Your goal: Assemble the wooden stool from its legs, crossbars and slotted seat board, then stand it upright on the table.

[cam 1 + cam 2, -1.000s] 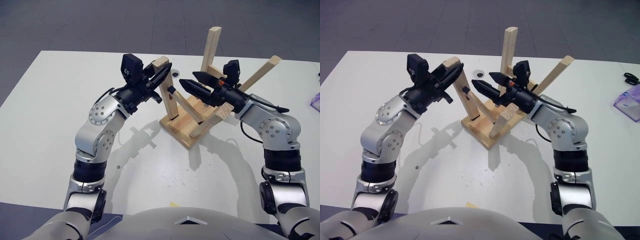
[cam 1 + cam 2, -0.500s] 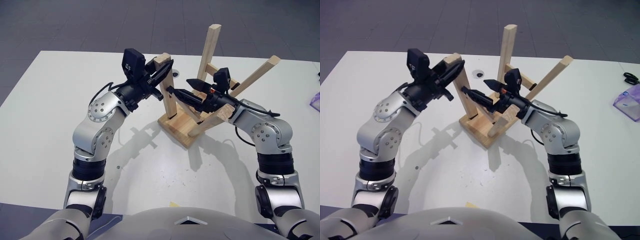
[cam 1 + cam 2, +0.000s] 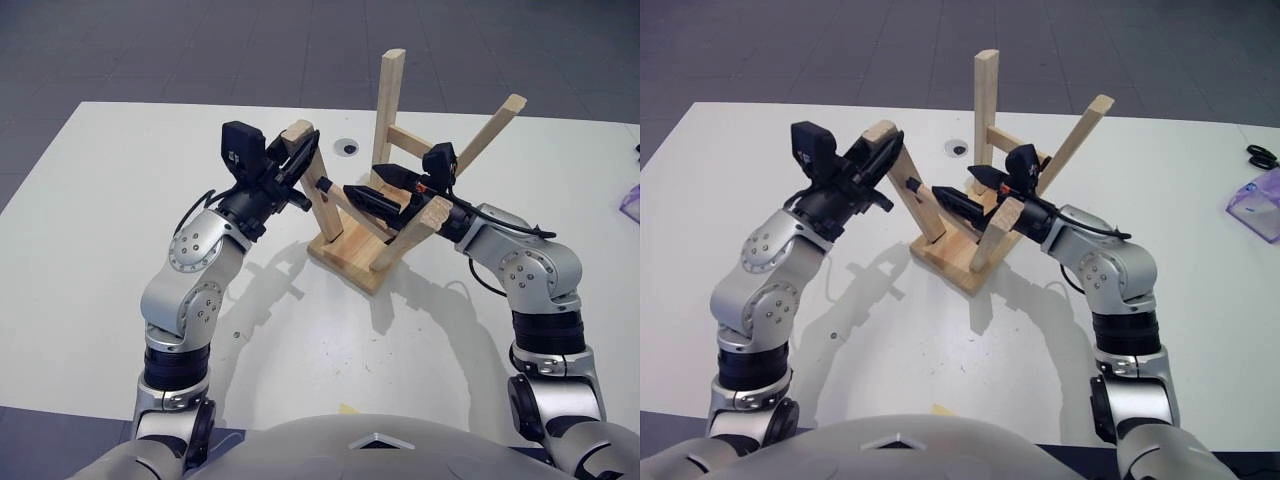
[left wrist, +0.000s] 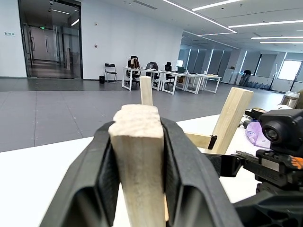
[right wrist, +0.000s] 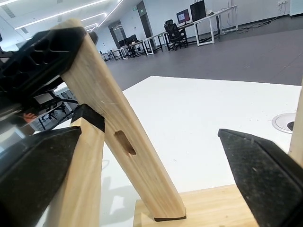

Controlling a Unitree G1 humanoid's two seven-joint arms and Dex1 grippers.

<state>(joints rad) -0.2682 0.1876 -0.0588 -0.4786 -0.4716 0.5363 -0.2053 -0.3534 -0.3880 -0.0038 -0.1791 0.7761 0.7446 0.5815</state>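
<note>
Currently: stool (image 3: 352, 258) lies inverted on the white table (image 3: 100, 200).

Left gripper (image 3: 302, 142) is at the raised end of the near-left leg (image 3: 322, 200). Its jaws are clamped on that end from both sides. In the left wrist view the wood fills the gap between the fingers (image 4: 187, 161).

That leg leans, and its lower end is set into the seat board (image 3: 940, 266), which lies flat on the table. A slot (image 5: 124, 143) in the leg's side face is empty.

A loose crossbar (image 3: 360, 217) slants up from near the board. Its dark-tipped end touches the near-left leg just above the slot.

Right gripper (image 3: 372, 186) is among the legs above the board, jaws spread wide and gripping nothing. The crossbar lies close beside the lower finger; contact cannot be told.

Near-right leg (image 3: 410, 232) leans beneath the right wrist. Two far legs (image 3: 390, 100) (image 3: 492, 125) rise tilted, joined by a short rail (image 3: 410, 140).

A purple object (image 3: 631, 203) sits at the table's far right edge.
</note>
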